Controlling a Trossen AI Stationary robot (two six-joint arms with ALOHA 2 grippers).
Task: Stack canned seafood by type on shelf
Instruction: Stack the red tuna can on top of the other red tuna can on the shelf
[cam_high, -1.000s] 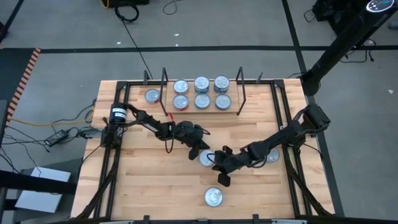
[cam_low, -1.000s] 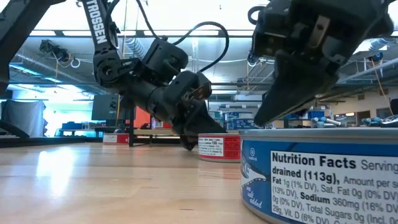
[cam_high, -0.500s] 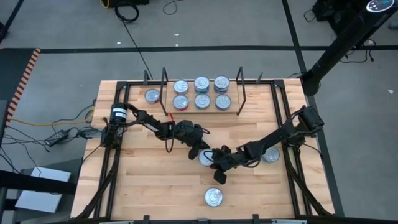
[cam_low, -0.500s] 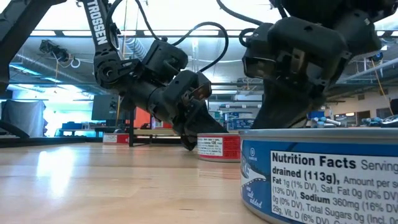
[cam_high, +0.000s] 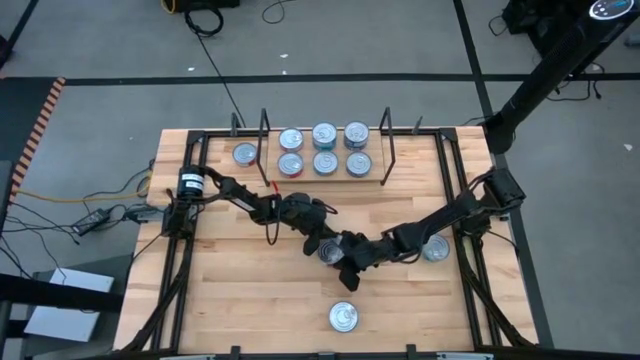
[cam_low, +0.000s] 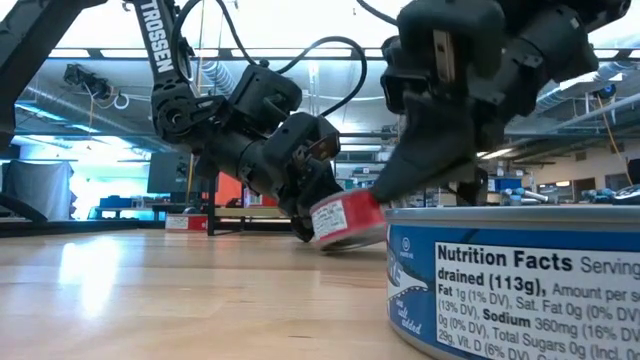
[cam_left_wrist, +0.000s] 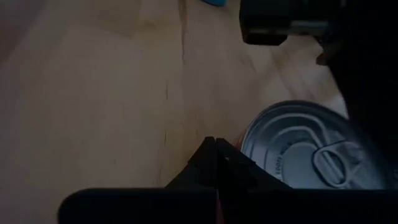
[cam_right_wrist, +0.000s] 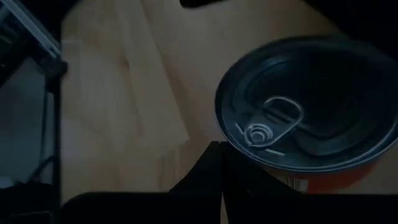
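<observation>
A red-labelled tin sits mid-table, tipped, between my two grippers. My left gripper is shut at the tin's left side. My right gripper is shut at its near right side. The low view shows the tin slanted: its edge by the left fingertips is down on the wood and the edge toward my right gripper is raised. The shelf, a light board between two black wire frames, stands at the far side. Several tins lie on it in two rows. My left gripper's shut fingertips touch the tin's side wall just below the lid rim. They slant down from the table's left. My right gripper's shut fingertips press the red side wall under the lid rim, slanting down from the near right. That side of the tin stands off the wood.
A blue-labelled tin lies near the front edge and fills the low view's foreground. Another tin lies under the right arm. One more lies left of the shelf. Bare wood stretches at the near left.
My right gripper has moved toward the table's far left, onto the red tin, and rolled at the wrist. The tin lay flat before. It is now tipped, with the right-gripper side lifted and the edge by the left fingertips down.
</observation>
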